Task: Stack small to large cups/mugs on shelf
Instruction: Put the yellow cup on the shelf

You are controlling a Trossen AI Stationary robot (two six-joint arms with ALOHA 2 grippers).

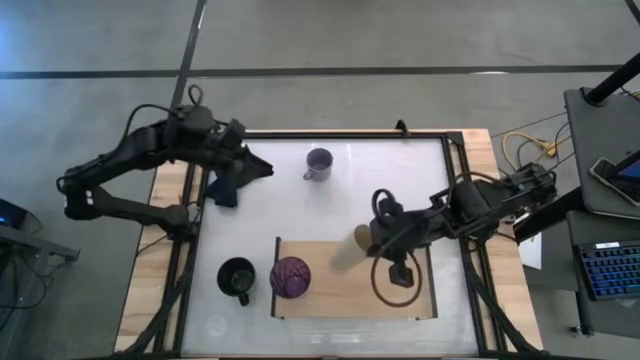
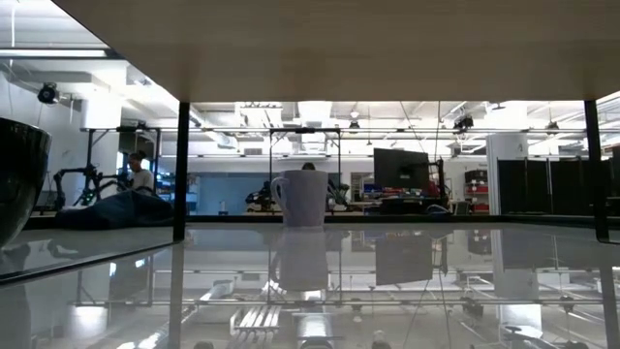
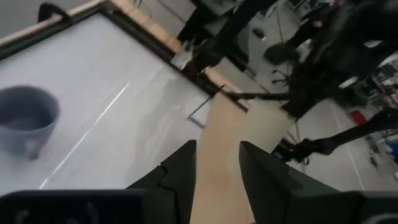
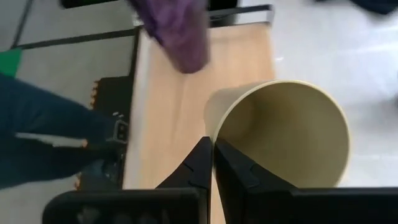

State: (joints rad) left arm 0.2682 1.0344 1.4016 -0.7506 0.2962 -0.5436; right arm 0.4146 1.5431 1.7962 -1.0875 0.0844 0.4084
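Observation:
The light-wood shelf point(image 1: 350, 285) lies at the table's near middle. The purple tumbler point(image 1: 289, 277) stands on its left end. The black mug point(image 1: 237, 279) stands on the table left of the shelf. The grey-lavender mug point(image 1: 318, 163) stands on the table at the far middle and also shows in the low view point(image 2: 300, 199). My right gripper point(image 1: 372, 238) is shut on the pale yellow cup point(image 1: 361, 238) over the shelf's far edge. My left gripper point(image 1: 262, 168) is open and empty at the far left, beside the dark blue cloth point(image 1: 225, 190). My right gripper holds the yellow cup by its rim point(image 4: 212, 132), with one finger point(image 4: 233, 168) inside the cup and one outside. The fingers come from the table's right side. The cup is tipped over, its mouth toward the gripper. Whether it touches the board, I cannot tell.
The table's black frame point(image 1: 455, 150) and wooden border run along the right side. The shelf's black end rails stand at its left point(image 1: 277, 280) and right ends. Bare board point(image 4: 180, 112) lies between the tumbler point(image 4: 177, 28) and the yellow cup.

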